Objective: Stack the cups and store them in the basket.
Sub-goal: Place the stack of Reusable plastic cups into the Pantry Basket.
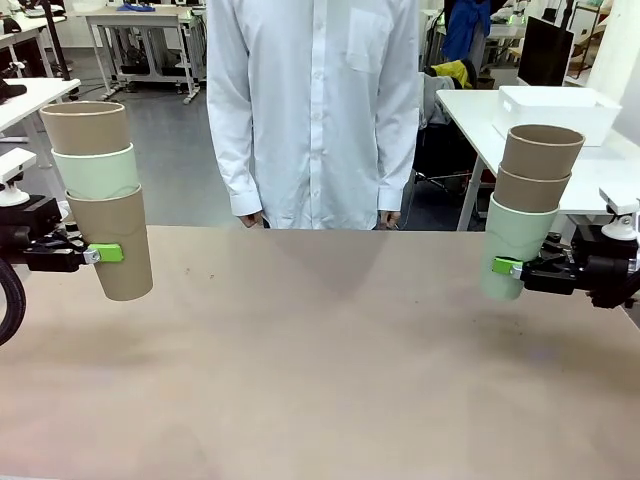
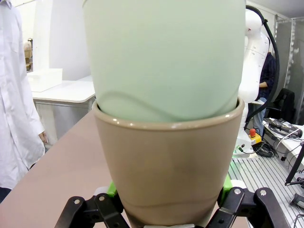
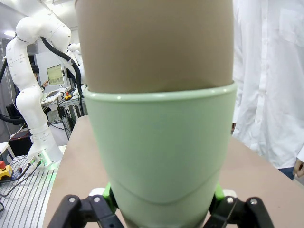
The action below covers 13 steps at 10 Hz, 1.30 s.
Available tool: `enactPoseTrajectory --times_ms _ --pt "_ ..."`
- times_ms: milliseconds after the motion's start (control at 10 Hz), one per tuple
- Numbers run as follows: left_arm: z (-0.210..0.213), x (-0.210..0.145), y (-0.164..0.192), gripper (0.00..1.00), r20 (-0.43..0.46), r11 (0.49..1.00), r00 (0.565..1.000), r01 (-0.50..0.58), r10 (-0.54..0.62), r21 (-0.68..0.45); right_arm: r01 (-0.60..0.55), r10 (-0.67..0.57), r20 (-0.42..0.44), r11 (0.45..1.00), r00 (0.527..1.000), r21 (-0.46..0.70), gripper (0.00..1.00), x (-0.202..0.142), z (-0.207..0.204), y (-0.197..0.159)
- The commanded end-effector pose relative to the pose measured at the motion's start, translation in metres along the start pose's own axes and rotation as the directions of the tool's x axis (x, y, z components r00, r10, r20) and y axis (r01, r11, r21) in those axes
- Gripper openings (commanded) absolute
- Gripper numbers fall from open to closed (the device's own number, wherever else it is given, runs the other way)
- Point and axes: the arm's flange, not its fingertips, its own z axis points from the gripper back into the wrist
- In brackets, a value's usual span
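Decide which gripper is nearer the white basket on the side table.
Right. The right gripper hovers in front of the basket; the left gripper is far off on the opposite side.

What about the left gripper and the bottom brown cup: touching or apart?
Touching. Left wrist view: the left gripper presses its green pads against both sides of the bottom brown cup.

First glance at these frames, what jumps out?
Two three-cup stacks, one in each hand: the left hand grips a brown-green-brown stack at picture left, the right hand grips a green cup carrying two brown cups at picture right. A person in a white shirt stands mid-table at the far side.
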Motion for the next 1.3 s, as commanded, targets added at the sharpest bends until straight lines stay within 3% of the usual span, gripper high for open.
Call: enactPoseTrajectory --times_ms 0,1200 --pt "-0.001 0.0036 -0.0008 0.86 0.01 1.0 1.0 0.002 -0.002 -0.006 -0.008 0.008 0.005 1.0 1.0 -0.002 0.83 0.0036 -0.0001 0.0002" --pt "-0.001 0.0036 -0.0008 0.86 0.01 1.0 1.0 0.002 -0.002 -0.006 -0.008 0.008 0.005 1.0 1.0 -0.002 0.83 0.0036 -0.0001 0.0002"
